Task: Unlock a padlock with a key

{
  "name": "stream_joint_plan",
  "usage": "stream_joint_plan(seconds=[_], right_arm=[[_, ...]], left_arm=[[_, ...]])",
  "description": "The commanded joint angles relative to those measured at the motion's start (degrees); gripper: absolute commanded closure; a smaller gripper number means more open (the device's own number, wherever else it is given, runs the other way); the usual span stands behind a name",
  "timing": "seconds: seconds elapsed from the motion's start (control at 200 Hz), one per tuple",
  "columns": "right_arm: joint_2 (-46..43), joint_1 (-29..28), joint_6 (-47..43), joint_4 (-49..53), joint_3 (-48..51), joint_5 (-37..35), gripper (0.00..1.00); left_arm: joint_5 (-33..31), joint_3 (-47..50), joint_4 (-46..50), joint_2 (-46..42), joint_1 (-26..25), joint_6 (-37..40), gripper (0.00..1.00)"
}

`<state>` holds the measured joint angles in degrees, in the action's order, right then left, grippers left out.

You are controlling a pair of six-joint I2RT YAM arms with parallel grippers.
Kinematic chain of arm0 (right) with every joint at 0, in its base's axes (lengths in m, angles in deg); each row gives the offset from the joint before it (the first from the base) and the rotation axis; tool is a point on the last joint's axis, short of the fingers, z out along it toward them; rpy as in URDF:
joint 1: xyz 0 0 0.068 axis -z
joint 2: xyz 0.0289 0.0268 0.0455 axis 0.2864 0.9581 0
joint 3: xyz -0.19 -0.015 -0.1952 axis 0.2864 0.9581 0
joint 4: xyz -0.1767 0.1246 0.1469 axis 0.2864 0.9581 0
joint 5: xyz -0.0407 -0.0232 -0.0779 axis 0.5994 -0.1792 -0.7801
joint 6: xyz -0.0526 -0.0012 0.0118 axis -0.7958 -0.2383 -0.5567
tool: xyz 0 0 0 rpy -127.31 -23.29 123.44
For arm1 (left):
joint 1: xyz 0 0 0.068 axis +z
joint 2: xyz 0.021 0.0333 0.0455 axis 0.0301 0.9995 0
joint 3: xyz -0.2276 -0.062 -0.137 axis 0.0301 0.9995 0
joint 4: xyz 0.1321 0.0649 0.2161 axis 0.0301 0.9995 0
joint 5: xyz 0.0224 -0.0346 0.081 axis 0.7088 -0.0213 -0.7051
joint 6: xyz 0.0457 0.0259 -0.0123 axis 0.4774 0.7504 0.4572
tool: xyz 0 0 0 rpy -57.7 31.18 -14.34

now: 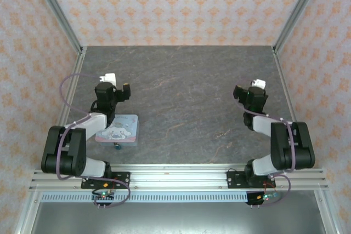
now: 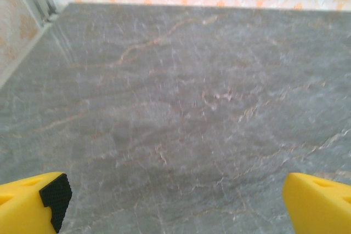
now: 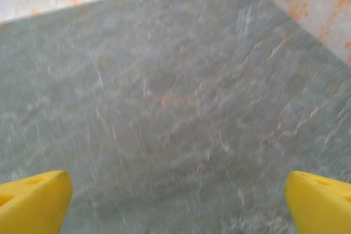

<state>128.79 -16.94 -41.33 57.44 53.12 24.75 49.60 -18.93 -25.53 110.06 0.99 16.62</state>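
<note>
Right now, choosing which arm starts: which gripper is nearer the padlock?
Left. The left gripper sits just beyond the tin box, whose near edge the padlock lies at; the right gripper is far off across the table.

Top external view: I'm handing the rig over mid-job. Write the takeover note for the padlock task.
The left gripper is open and empty above bare table.
The right gripper is open and empty over the table's right side.
The padlock lies at the near edge of the tin box, beside the left arm.
The key is too small to place from here.
Done: nothing grasped, lock not yet opened.
Left: find the key, hold the padlock, insert the key and turn it.
</note>
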Motion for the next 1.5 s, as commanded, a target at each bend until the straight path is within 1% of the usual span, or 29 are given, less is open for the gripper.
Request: stream_joint_plan(seconds=[0.0, 0.08, 0.125, 0.205, 0.26, 0.275, 0.35, 0.395, 0.44, 0.49, 0.535, 0.576, 0.601, 0.646, 0.701, 0.761, 0.801, 0.916, 1.026, 1.116, 1.196, 1.291, 1.416, 1.496], right_arm=[[-5.3, 0.3, 6.2, 11.5, -6.3, -1.6, 0.01], [-8.0, 0.3, 16.5, 14.1, -7.2, -1.7, 0.01], [-9.6, 0.2, 19.7, 13.2, -6.4, 0.5, 0.01], [-11.5, 0.2, 23.6, 11.8, -5.1, 7.9, 0.01], [-11.5, 0.2, 27.6, 13.3, -5.6, 13.4, 0.00], [-11.4, 0.2, 28.5, 13.6, -5.8, 15.2, 0.00], [-9.8, 0.2, 33.6, 16.6, -6.9, 23.0, 0.07], [-8.8, -0.3, 35.7, 18.8, -7.6, 26.7, 0.10], [-8.6, -1.5, 37.4, 21.7, -8.0, 28.0, 0.11], [-9.1, -3.8, 38.2, 24.0, -7.9, 27.8, 0.10], [-9.9, -6.9, 38.1, 27.1, -8.1, 25.2, 0.07], [-10.6, -10.2, 37.2, 30.3, -9.0, 22.3, 0.03], [-11.0, -12.7, 36.4, 33.2, -9.8, 19.7, 0.00], [-11.7, -16.1, 35.9, 36.4, -10.7, 16.8, 0.01], [-12.6, -19.4, 35.6, 37.8, -10.6, 15.6, 0.01], [-13.0, -21.5, 36.3, 36.0, -9.0, 17.6, 0.01], [-15.1, -22.6, 36.8, 34.2, -7.6, 19.9, 0.00], [-16.1, -25.5, 38.4, 31.4, -5.9, 23.5, 0.09], [-14.6, -28.3, 39.1, 31.9, -6.8, 25.2, 0.14], [-13.6, -30.2, 39.8, 32.1, -7.5, 26.7, 0.16], [-11.6, -32.1, 41.0, 31.7, -7.7, 26.9, 0.17], [-10.7, -34.4, 42.1, 32.0, -8.5, 27.0, 0.20], [-9.4, -37.5, 43.3, 31.9, -9.3, 26.5, 0.23], [-8.2, -38.9, 44.3, 31.0, -9.3, 26.0, 0.26]], left_arm=[[-0.6, -4.8, 11.5, -3.8, 0.4, -2.1, 0.00], [-1.4, -9.3, 21.0, -5.3, 0.4, -5.0, 0.00], [-2.1, -11.5, 26.0, -6.2, 0.3, -6.8, 0.00], [-7.0, -15.3, 35.3, -7.6, 0.5, -12.8, 0.00], [-8.6, -18.0, 42.3, -8.2, 0.9, -16.7, 0.00], [-8.8, -18.6, 44.2, -8.4, 1.1, -17.7, 0.00], [-7.1, -19.6, 50.2, -9.5, 2.2, -21.7, 0.00], [-7.7, -19.5, 53.3, -10.4, 2.5, -24.1, 0.00], [-8.1, -19.0, 56.0, -11.5, 2.7, -26.3, 0.00], [-8.2, -18.0, 58.5, -12.6, 3.0, -28.2, 0.00], [-7.9, -16.7, 60.0, -13.8, 3.3, -30.0, 0.00], [-7.4, -15.1, 60.4, -15.1, 3.5, -30.0, 0.00], [-7.4, -14.2, 60.5, -15.9, 3.5, -32.0, 0.00], [-7.4, -12.1, 60.4, -17.3, 3.6, -32.6, 0.00], [-7.3, -9.9, 60.3, -18.8, 3.7, -33.1, 0.00], [-7.3, -7.6, 60.3, -20.5, 3.7, -33.6, 0.00], [-7.3, -6.1, 60.3, -21.6, 3.7, -33.9, 0.00], [-6.8, -2.3, 59.6, -24.4, 3.7, -34.5, 0.00], [-4.9, 0.1, 58.3, -25.5, 3.8, -34.3, 0.00], [-0.3, 1.5, 56.0, -25.4, 3.7, -33.8, 0.00], [4.6, 2.6, 53.6, -24.9, 3.6, -33.9, 0.00], [9.1, 3.7, 51.2, -24.7, 3.3, -34.6, 0.00], [11.5, 4.7, 48.8, -25.1, 0.5, -37.0, 0.00], [11.0, 5.5, 46.6, -25.3, -3.4, -40.1, 0.00]])
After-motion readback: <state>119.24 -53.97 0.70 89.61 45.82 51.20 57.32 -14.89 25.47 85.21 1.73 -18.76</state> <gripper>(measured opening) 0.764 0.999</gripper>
